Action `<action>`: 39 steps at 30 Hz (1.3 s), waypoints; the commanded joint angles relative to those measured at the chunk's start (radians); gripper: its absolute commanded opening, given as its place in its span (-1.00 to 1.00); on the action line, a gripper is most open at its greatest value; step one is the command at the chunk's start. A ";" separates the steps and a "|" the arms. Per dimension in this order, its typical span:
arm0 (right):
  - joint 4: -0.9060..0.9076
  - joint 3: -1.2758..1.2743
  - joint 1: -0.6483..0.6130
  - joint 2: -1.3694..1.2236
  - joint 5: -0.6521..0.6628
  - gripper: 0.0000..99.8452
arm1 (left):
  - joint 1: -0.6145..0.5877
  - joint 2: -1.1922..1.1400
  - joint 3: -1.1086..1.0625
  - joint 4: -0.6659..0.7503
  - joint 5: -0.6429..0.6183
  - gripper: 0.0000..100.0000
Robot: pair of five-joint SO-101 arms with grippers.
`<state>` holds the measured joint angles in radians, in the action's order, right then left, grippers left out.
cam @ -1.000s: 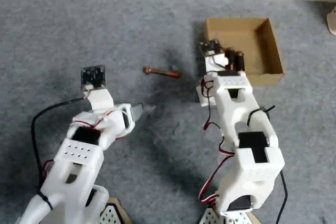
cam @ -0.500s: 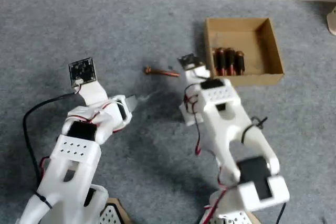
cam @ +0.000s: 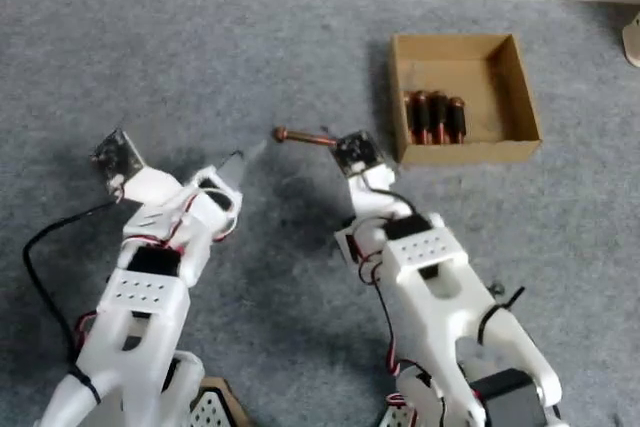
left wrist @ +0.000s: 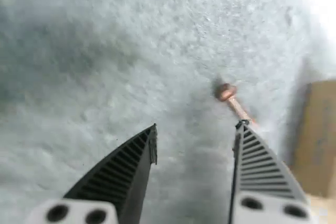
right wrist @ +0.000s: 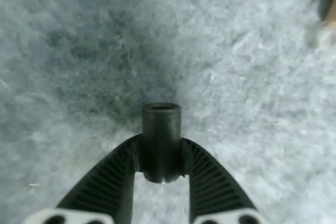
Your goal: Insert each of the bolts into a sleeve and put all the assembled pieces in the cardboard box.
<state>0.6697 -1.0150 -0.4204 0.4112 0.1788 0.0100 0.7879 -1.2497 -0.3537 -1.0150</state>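
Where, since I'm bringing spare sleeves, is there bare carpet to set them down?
Bare carpet: the far-left stretch beyond the left gripper, and right of the cardboard box. Crowded: around the bolt, where the right gripper holds a sleeve.

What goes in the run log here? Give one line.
left fingers: open, short of bolt | right fingers: shut on sleeve | cardboard box: assembled pieces inside

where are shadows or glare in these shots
High view: soft shadow left of the cardboard box; left wrist view: shadow by the bolt, glare at one corner; right wrist view: carpet darkens beyond the sleeve in the right hand.
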 commanded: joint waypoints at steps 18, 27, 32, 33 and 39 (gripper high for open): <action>-0.263 -0.076 0.166 0.047 -0.011 -0.99 | 0.130 -0.743 0.905 -0.568 -0.497 -0.53; -0.545 -0.228 0.170 0.047 -0.003 -0.99 | 0.191 -1.130 1.331 -0.703 -0.628 -0.54; -0.549 -0.232 0.170 0.047 -0.003 -0.99 | 0.243 -1.257 1.448 -0.695 -0.672 -0.53; -0.549 -0.232 0.170 0.047 -0.002 -0.99 | 0.248 -1.277 1.472 -0.695 -0.686 -0.53; -0.550 -0.232 0.170 0.047 -0.002 -0.99 | 0.229 -1.414 1.603 -0.703 -0.770 -0.53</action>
<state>0.1419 -1.2543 -0.2639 0.4189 0.1788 0.2432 -0.6084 0.2693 -1.0487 -1.7530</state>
